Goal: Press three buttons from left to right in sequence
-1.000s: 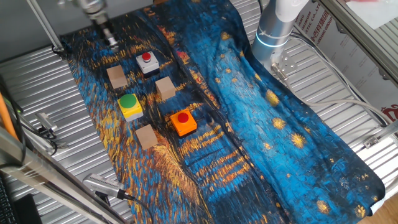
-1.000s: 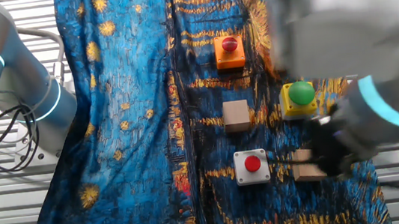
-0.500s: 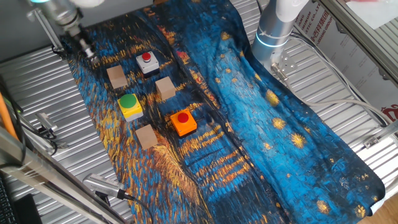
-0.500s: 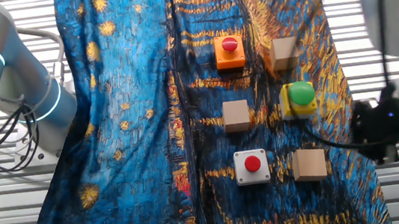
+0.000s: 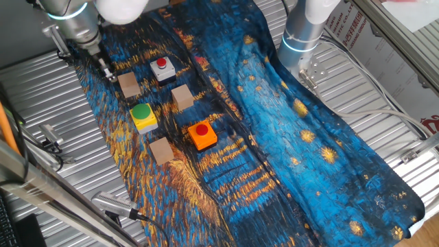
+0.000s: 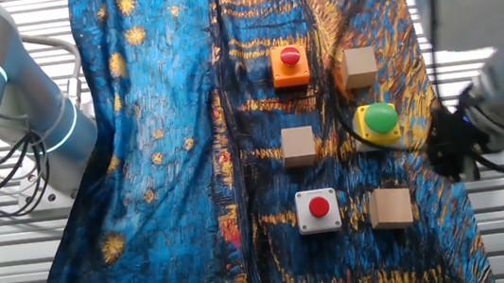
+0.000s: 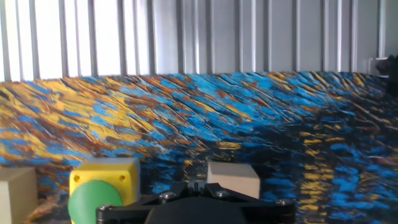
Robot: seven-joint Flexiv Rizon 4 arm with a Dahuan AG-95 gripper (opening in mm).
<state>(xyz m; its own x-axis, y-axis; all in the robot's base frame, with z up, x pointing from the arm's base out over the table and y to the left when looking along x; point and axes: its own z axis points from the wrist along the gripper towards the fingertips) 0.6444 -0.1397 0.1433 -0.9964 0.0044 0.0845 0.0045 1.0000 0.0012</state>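
The yellow-base, green-cap button (image 5: 143, 116) sits on the blue patterned cloth; it also shows in the other fixed view (image 6: 379, 123) and at the lower left of the hand view (image 7: 102, 190). The orange-base, red-cap button (image 5: 202, 135) (image 6: 290, 64) and the white-base, red-cap button (image 5: 162, 68) (image 6: 318, 210) are on the same cloth. My gripper (image 5: 108, 73) (image 6: 447, 157) hovers at the cloth's edge, beside the green-cap button and apart from it. In the hand view the fingertips (image 7: 195, 186) meet, holding nothing.
Three plain tan cubes (image 5: 128, 84) (image 5: 182, 97) (image 5: 162, 149) stand among the buttons; two show in the hand view (image 7: 233, 177). The cloth (image 5: 288, 137) lies on a ribbed metal table (image 5: 41, 103). The arm's base (image 5: 302, 34) stands at the back.
My gripper moved sideways and a little lower, toward the cloth's edge. The buttons and cubes have not moved.
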